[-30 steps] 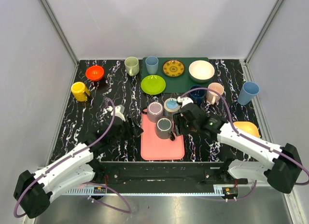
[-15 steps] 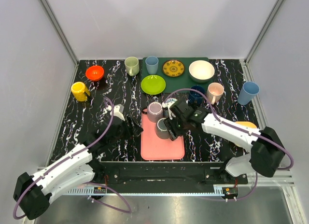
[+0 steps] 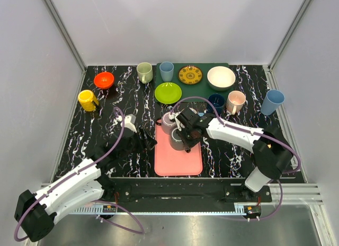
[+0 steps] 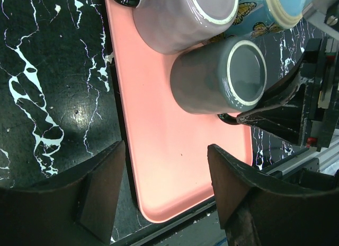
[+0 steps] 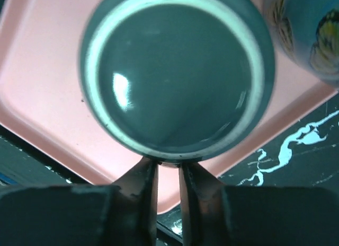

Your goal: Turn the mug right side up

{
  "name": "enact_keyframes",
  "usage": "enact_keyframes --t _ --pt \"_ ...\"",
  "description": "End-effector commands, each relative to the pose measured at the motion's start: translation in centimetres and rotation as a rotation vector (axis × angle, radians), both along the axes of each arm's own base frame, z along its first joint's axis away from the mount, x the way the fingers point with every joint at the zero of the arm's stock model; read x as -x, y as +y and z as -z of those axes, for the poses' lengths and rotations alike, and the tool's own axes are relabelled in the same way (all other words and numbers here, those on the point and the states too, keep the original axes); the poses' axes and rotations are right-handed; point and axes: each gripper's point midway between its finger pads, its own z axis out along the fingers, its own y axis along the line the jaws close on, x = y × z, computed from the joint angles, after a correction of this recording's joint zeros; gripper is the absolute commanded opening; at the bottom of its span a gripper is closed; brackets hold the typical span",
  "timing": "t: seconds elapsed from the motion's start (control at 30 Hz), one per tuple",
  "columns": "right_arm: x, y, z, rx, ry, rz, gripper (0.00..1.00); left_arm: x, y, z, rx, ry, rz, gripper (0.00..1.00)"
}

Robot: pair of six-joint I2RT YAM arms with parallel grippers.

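The grey mug [image 3: 178, 140] stands upside down on the pink tray [image 3: 177, 162], base up. In the right wrist view its ringed base [image 5: 177, 76] fills the frame. My right gripper [image 5: 168, 164] has narrowed to a slit, and its tips pinch the mug's dark handle at the near rim. From the left wrist view the mug [image 4: 217, 76] shows with its handle [image 4: 229, 119] against a right finger [image 4: 267, 104]. My left gripper [image 4: 167, 156] hangs open over the tray's left front corner [image 4: 148, 203], holding nothing.
A lilac mug [image 3: 169, 120] and a blue butterfly mug [image 5: 307, 34] stand on the tray just behind the grey one. Farther back are a yellow mug [image 3: 88, 100], orange bowl [image 3: 104, 79], green plate [image 3: 168, 93], white bowl [image 3: 221, 78], pink mug [image 3: 235, 102] and blue cup [image 3: 271, 102].
My right arm has swung left to the grey mug and its jaws have closed from wide to a narrow pinch on the handle. The left arm has stayed put.
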Motion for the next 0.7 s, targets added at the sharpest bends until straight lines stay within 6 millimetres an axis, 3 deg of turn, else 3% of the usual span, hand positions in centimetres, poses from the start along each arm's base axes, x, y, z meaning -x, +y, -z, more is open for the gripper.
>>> enact_keyframes --t 0.0,0.13,0.3,0.33,0.4,0.43,0.5,0.6,0.67 --pt "-1.0 1.2 -1.3 -0.045 -0.049 -0.008 0.12 -0.5 -0.5 -1.1 0.023 -0.049 0.016 0.66" --pt "-0.5 1.2 -2.3 -0.083 -0.052 0.002 0.01 -0.6 -0.6 -1.1 0.026 -0.053 0.018 0.66" --pt "-0.1 0.8 -4.9 -0.173 -0.101 0.078 0.0 -0.7 -0.5 -1.7 0.032 -0.068 0.005 0.66" --pt "-0.2 0.7 -7.1 -0.239 -0.15 0.101 0.0 -0.9 -0.2 -1.9 0.031 -0.078 -0.011 0.66" --pt "-0.3 1.1 -9.2 -0.36 -0.193 0.171 0.0 -1.0 0.2 -2.8 0.055 -0.113 -0.036 0.66" --pt "0.1 1.2 -11.6 -0.452 -0.228 0.186 0.0 -1.3 0.4 -3.4 0.073 -0.138 -0.055 0.66" --pt "0.3 1.9 -13.8 -0.578 -0.237 0.225 0.0 -1.2 0.5 -4.6 0.131 -0.182 -0.069 0.67" --pt "1.2 3.0 -17.5 -0.771 -0.233 0.232 0.0 -0.8 -0.4 -6.7 0.246 -0.247 -0.035 0.73" --pt "1.9 3.7 -19.2 -0.88 -0.204 0.226 0.0 0.5 -2.3 -8.8 0.371 -0.304 0.082 0.78"
